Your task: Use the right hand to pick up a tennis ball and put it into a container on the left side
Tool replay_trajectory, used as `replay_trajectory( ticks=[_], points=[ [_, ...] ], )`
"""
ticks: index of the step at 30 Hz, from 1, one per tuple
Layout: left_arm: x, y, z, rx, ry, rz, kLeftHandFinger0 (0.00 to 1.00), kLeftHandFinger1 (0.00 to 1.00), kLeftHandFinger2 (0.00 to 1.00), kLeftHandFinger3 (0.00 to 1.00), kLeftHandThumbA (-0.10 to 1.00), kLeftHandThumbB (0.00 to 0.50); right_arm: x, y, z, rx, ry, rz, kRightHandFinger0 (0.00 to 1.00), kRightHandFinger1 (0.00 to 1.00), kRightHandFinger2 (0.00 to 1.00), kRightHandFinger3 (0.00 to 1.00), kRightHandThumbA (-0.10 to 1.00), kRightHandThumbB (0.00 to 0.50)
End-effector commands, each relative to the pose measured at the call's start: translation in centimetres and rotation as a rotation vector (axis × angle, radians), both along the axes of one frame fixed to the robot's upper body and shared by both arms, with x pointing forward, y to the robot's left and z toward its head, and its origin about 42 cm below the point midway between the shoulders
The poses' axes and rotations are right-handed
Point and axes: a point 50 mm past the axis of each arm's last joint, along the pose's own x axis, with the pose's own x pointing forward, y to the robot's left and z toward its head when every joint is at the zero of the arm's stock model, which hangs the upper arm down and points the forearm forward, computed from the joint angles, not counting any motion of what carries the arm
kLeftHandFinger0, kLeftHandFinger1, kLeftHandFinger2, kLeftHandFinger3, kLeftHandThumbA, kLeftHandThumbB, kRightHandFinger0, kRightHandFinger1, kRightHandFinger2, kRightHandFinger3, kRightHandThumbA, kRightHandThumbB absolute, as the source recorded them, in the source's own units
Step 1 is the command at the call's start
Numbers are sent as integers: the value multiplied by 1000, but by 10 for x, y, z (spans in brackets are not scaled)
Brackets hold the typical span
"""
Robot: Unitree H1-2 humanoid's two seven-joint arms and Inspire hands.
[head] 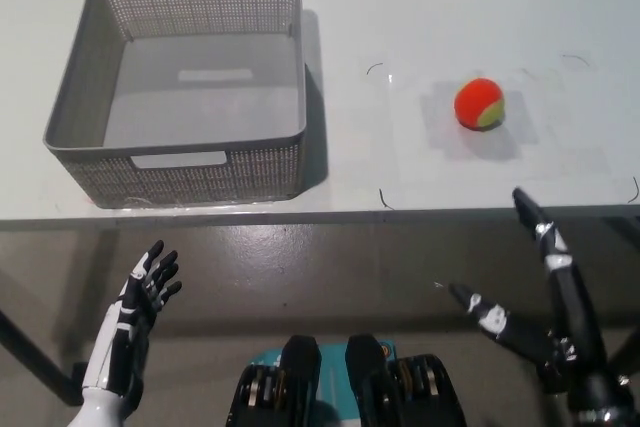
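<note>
A white table [420, 7] fills the upper part of the view, its front edge running straight across just below the middle. Thin dark curved marks [382, 197] sit on its surface (some by the front edge, others farther back). Below the edge lies a grey-brown floor [320, 277], dully lit.

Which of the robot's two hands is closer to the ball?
The black right hand; the orange-and-yellow ball lies just beyond it, while the white left hand sits below the basket.
</note>
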Motion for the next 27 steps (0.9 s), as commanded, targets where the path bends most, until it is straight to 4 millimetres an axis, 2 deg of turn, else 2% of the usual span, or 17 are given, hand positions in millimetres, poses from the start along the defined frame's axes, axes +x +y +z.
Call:
replay_trajectory(
  ticks=[1, 7, 10, 15, 17, 21, 27],
  points=[
    [4, 1, 17, 2, -97, -31, 1000, 1000, 1000, 1000, 1000, 15, 40, -13, 99, -336, -181, -216, 1000, 1000, 1000, 1000, 828, 441],
    [3, 0, 16, 3, -92, -39, 1000, 1000, 1000, 1000, 1000, 16, 86, -13, 148, -437, -156, -247, 1000, 1000, 1000, 1000, 750, 444],
    [3, -1, 16, 2, -90, -40, 1000, 1000, 1000, 1000, 1000, 19, 104, -14, 164, -488, -157, -257, 1000, 1000, 1000, 1000, 776, 458],
    [4, -1, 16, -1, -85, -44, 1000, 1000, 1000, 1000, 1000, 21, 138, -8, 195, -562, -122, -283, 1000, 1000, 1000, 1000, 773, 446],
    [4, -1, 16, -5, -84, -45, 1000, 1000, 1000, 1000, 1000, 18, 149, -6, 202, -584, -108, -292, 1000, 1000, 1000, 1000, 774, 449],
    [4, -1, 14, -1, -86, -41, 1000, 1000, 1000, 1000, 1000, 18, 183, 1, 213, -630, -36, -300, 1000, 1000, 1000, 1000, 807, 476],
    [3, -1, 15, -2, -79, -43, 1000, 1000, 1000, 1000, 1000, 24, 217, 11, 223, -683, 75, -295, 1000, 1000, 1000, 1000, 838, 495]
  ],
)
